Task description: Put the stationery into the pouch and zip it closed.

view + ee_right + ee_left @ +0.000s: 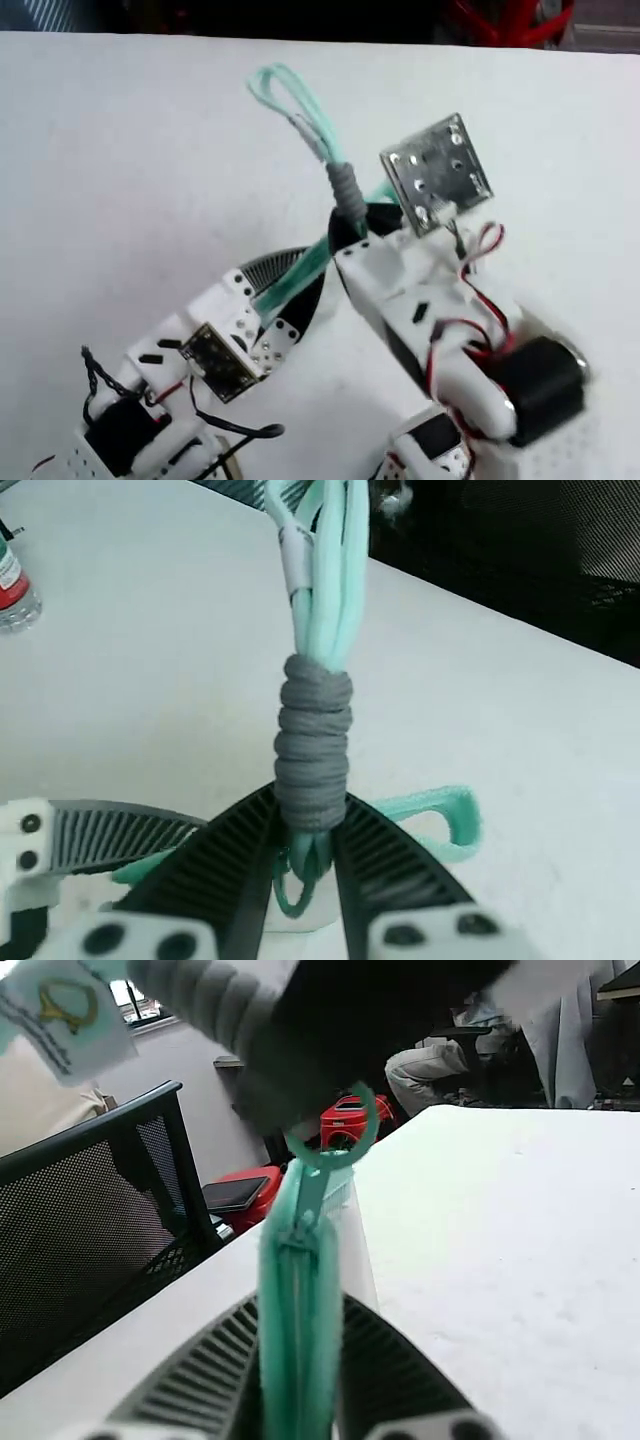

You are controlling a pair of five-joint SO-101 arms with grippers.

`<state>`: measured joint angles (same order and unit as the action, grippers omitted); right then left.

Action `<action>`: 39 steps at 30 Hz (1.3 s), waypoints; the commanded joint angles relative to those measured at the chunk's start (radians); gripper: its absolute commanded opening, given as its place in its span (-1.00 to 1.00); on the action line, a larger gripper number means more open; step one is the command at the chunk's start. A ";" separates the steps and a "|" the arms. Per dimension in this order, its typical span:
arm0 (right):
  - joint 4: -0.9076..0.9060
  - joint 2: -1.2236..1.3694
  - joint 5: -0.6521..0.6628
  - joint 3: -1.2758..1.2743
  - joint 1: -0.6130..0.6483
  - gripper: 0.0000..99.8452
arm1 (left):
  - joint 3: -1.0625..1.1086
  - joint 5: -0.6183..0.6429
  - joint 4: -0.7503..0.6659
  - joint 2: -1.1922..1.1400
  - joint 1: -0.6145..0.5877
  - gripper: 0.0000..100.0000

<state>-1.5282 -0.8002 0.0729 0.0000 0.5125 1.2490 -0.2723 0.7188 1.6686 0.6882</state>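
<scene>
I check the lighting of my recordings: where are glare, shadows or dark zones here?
High view: bright table, hardly any shadows, metal plate glinting. Left wrist view: green strap well lit, black mass beyond it dark. Right wrist view: grey wrap evenly lit, room behind dark.

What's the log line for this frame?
left gripper: shut on teal fabric pouch | right gripper: shut on grey-wrapped teal cord

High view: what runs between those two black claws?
A mint-green strip, apparently the pouch, runs from left gripper to right gripper, in the high view.
</scene>
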 commanded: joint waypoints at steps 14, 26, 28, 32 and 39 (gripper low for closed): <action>0.143 -0.007 0.014 -0.083 -0.213 -0.96 | -0.005 -0.011 0.038 -0.007 -0.012 -0.95; 0.275 -0.005 0.068 -0.207 -0.292 -0.96 | -0.005 -0.011 0.038 -0.007 -0.012 -0.95; 0.317 -0.005 0.068 -0.242 -0.328 -0.96 | -0.005 -0.011 0.038 -0.007 -0.012 -0.95; 0.360 -0.005 0.069 -0.278 -0.375 -0.96 | -0.005 -0.012 0.040 -0.007 -0.012 -0.95; 0.360 -0.007 0.071 -0.278 -0.404 -0.96 | -0.005 -0.015 0.041 -0.007 -0.012 -0.95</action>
<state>-1.2075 -0.8201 0.1266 -0.2839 0.2041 1.2459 -0.2723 0.7296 1.6548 0.6866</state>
